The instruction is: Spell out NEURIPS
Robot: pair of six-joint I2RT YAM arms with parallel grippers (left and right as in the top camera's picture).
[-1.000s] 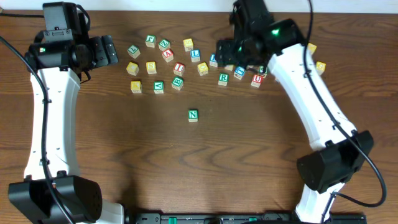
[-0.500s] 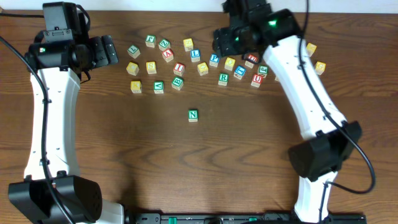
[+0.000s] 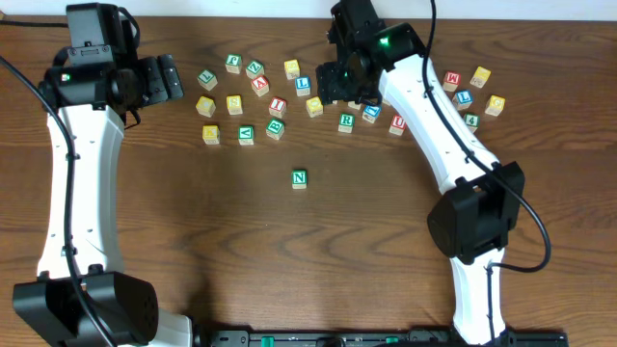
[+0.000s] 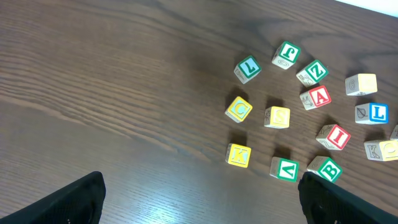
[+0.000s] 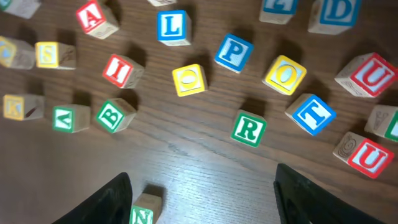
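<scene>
The green N cube (image 3: 299, 178) stands alone in the middle of the table and also shows in the right wrist view (image 5: 142, 211). My right gripper (image 3: 345, 85) hangs open and empty (image 5: 200, 175) over the back row. Below it are green R (image 5: 249, 129), blue P (image 5: 234, 52), red I (image 5: 120, 70), yellow S (image 5: 48, 54) and two red U cubes (image 5: 371, 73) (image 5: 364, 154). I cannot pick out the E. My left gripper (image 3: 172, 77) is open and empty (image 4: 200, 182), left of the S (image 4: 277, 116) and the I (image 4: 333, 136).
Other letter cubes lie scattered along the back: blue L (image 5: 172, 26), two yellow O cubes (image 5: 189, 79), blue T (image 5: 311, 114), red A (image 4: 316, 97), green B (image 4: 326, 168), yellow K (image 4: 238, 155). A small group (image 3: 470, 96) sits at the far right.
My right arm has swung left along the back row, uncovering the far-right cubes. Its gripper holds nothing. The left arm and the N cube have not moved.
</scene>
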